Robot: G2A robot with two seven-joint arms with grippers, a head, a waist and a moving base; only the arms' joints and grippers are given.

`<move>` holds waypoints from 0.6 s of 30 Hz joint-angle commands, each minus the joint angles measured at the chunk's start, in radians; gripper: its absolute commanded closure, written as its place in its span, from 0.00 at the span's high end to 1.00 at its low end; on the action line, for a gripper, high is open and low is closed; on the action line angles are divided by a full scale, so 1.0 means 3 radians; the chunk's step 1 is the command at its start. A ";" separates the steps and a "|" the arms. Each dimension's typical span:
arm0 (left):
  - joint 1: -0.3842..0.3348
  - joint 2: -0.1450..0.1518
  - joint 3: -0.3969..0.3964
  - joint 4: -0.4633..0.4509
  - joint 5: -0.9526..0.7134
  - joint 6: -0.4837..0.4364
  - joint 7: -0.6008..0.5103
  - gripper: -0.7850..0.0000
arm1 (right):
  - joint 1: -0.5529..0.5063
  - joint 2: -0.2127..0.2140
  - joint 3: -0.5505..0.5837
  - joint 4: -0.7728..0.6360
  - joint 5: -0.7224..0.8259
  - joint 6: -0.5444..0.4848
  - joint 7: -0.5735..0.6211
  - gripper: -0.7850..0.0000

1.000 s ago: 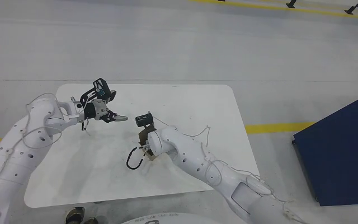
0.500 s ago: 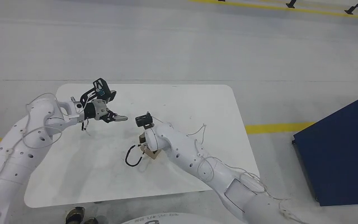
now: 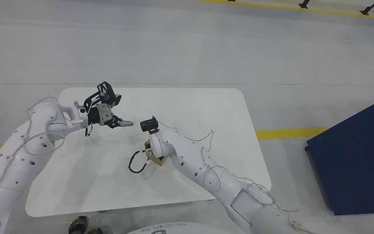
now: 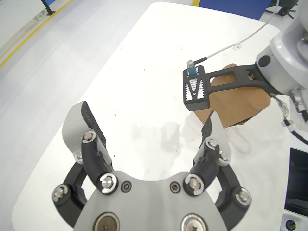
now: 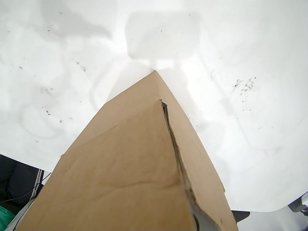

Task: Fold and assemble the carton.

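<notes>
The brown carton (image 4: 237,102) is a small folded box held tilted over the middle of the white table (image 3: 193,111), one corner pointing down at the tabletop. In the right wrist view the carton (image 5: 134,159) stretches out from the camera, with a slit seam along its upper edge. My right gripper (image 3: 156,153) is under the wrist, shut on the carton, its fingers hidden. My left gripper (image 4: 148,121) hangs open and empty a short way left of the carton, and its fingers (image 4: 91,118) are spread wide. In the top view the left gripper (image 3: 123,123) points toward the right wrist.
A black cable loop (image 3: 135,165) hangs from the right wrist beside the carton. The right arm's black camera bracket (image 4: 196,88) juts toward the left gripper. A blue panel (image 3: 350,158) stands on the floor past the table's right edge.
The right wrist and the carton have shifted slightly toward the left gripper, and the cable loop has swung left with them. The left arm has not moved.
</notes>
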 commanded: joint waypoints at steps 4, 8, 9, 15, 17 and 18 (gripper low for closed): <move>0.0000 0.0000 0.0000 0.0000 0.0000 0.0000 0.0000 1.00 | -0.0101 -0.0027 0.0140 -0.0038 -0.0155 -0.0082 0.0083 0.00; 0.0000 0.0000 0.0000 0.0000 0.0000 0.0000 0.0000 1.00 | -0.0078 -0.0093 0.0162 0.0114 -0.0180 -0.0181 0.0181 0.00; 0.0000 0.0000 0.0000 0.0000 0.0000 0.0000 0.0000 1.00 | -0.0058 -0.0112 0.0158 0.0155 -0.0172 -0.0211 0.0211 0.00; 0.0000 0.0000 0.0000 0.0000 0.0000 0.0000 0.0000 1.00 | 0.0008 -0.0211 0.0173 0.0317 -0.0201 -0.0252 0.0252 0.00; 0.0000 0.0000 0.0000 0.0000 0.0000 0.0000 0.0000 1.00 | 0.0014 -0.0237 0.0184 0.0352 -0.0226 -0.0275 0.0276 0.00; 0.0000 0.0000 0.0000 0.0000 0.0000 0.0000 0.0000 1.00 | 0.0018 -0.0249 0.0190 0.0368 -0.0238 -0.0290 0.0290 0.00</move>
